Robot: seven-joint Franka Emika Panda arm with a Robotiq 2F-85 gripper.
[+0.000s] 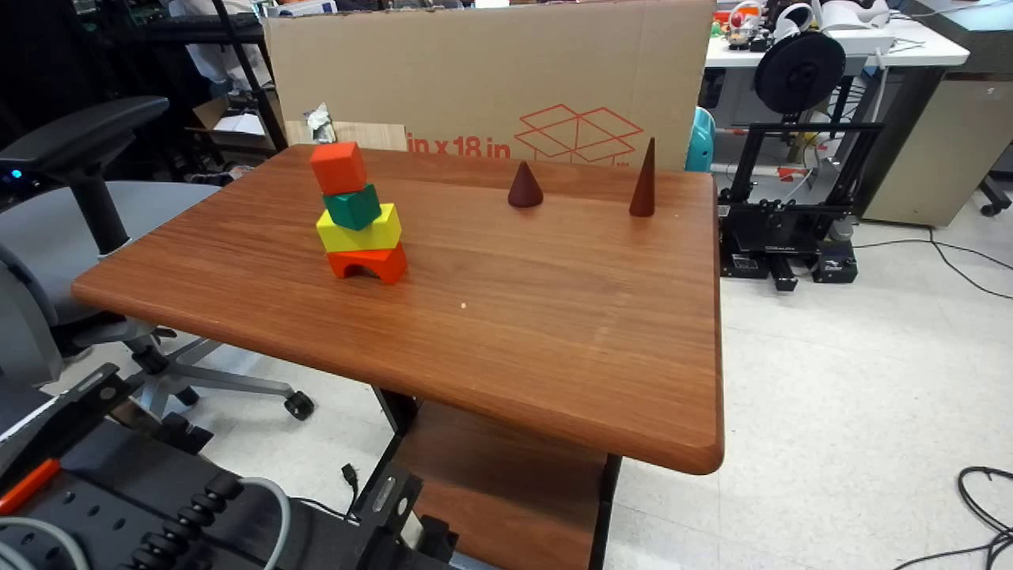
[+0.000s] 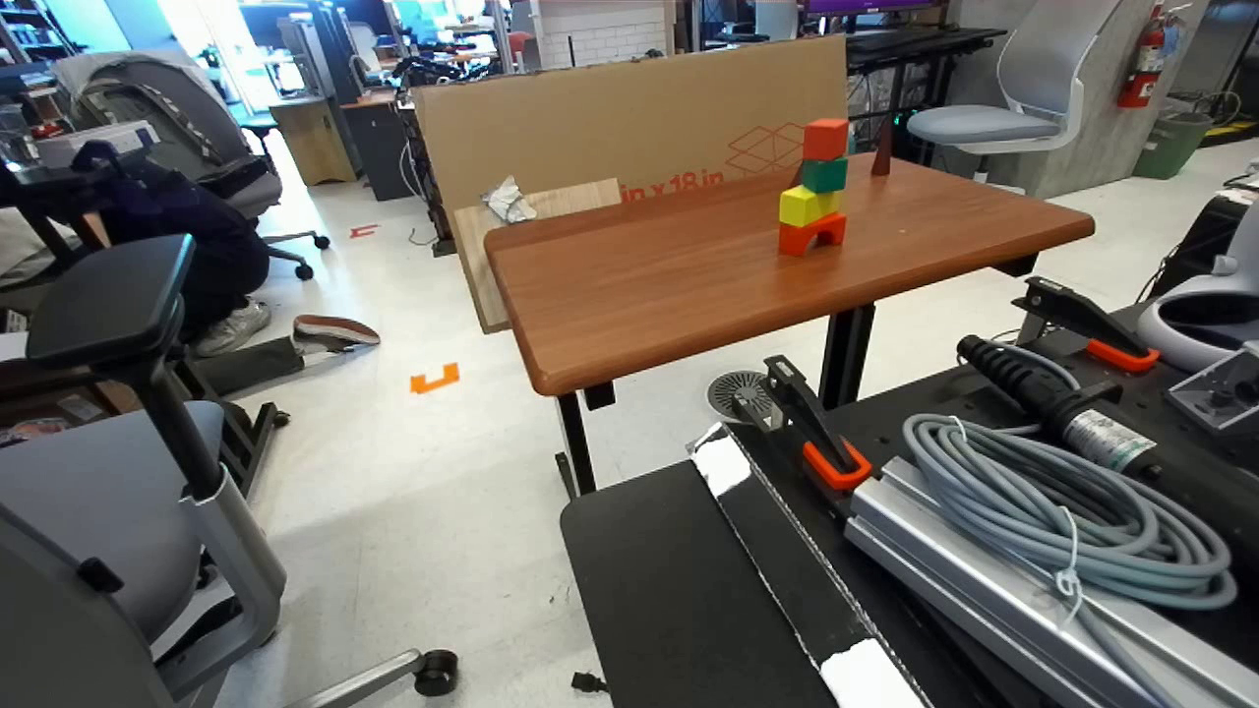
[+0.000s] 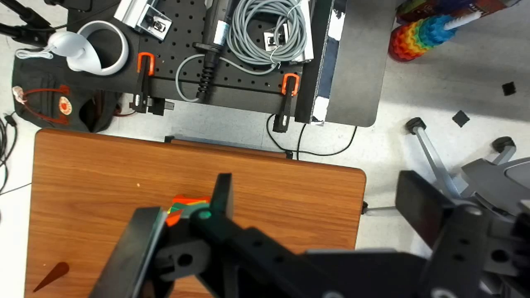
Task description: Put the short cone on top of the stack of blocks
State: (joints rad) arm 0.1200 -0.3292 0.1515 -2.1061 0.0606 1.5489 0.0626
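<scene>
The short cone (image 1: 525, 188), dark reddish-brown, stands upright at the back middle of the table in an exterior view. In the wrist view it does not show. The stack of blocks (image 1: 356, 229) stands on the table, also seen in an exterior view (image 2: 813, 202): orange arch at the bottom, then a yellow block, a green block and an orange cube on top. The stack leans unevenly and is partly hidden behind a finger in the wrist view (image 3: 182, 205). My gripper (image 3: 319, 198) is open and empty, high above the table; it is out of both exterior views.
A taller, slim brown cone (image 1: 646, 182) stands at the back right of the table (image 1: 554, 317) and also shows in the wrist view (image 3: 54, 275). A cardboard sheet (image 1: 475, 71) rises behind the table. A black bench (image 3: 178, 45) with a coiled cable (image 3: 265, 37) lies alongside.
</scene>
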